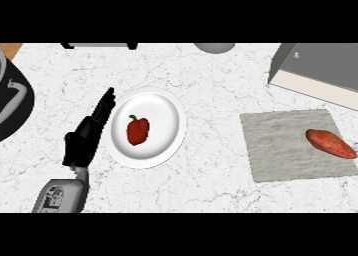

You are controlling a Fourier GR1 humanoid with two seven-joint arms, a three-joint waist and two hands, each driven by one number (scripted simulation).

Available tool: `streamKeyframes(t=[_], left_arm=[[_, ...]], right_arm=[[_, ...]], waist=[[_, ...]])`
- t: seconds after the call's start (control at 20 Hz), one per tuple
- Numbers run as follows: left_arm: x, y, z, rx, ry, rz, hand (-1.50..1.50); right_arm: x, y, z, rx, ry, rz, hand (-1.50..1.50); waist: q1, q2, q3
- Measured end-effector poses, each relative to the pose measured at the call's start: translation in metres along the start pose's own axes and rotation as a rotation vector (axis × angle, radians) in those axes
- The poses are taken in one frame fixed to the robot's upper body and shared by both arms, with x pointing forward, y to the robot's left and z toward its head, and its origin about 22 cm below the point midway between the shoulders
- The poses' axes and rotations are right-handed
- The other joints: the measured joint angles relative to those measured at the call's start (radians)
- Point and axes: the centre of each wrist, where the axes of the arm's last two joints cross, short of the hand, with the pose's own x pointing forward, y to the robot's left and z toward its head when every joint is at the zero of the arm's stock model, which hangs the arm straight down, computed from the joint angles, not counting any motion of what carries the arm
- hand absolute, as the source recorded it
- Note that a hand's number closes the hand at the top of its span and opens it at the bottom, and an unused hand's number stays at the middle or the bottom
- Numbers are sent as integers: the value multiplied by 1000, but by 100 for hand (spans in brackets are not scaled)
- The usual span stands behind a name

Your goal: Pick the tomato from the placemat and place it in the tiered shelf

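Nothing was yet picked up: the long reddish vegetable (331, 143) was seen on the placemat (278, 145) by the bench's right edge, not in the shelf (322, 70), and the left hand (82, 142) was stretched flat, holding nothing.

Bright, even light across white counter (211, 90), w/ soft grey shading along lower rim of plate (143, 163).

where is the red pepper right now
In the head view, the small red bell pepper lies on the round white plate, left of centre, with the black left robot hand alongside the plate's left rim.
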Motion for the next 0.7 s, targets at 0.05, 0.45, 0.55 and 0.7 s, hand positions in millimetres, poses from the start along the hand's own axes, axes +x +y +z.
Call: streamKeyframes(t=[0.05,0.45,0.55,0.7], left_arm=[[0,-2,0,-2,-1,-1,0],[-1,-4,2,-8,-7,4,0],[0,2,-1,-2,-5,4,0],[4,1,-4,-3,-3,1,0]], right_arm=[[-3,5,-2,-6,12,-11,150],[-35,19,-18,-51,68,-281,150],[-39,27,-20,-56,67,-296,150],[-47,35,-22,-53,68,-315,150]], waist=[[0,0,0],[3,1,1],[4,2,1],[2,1,1]])
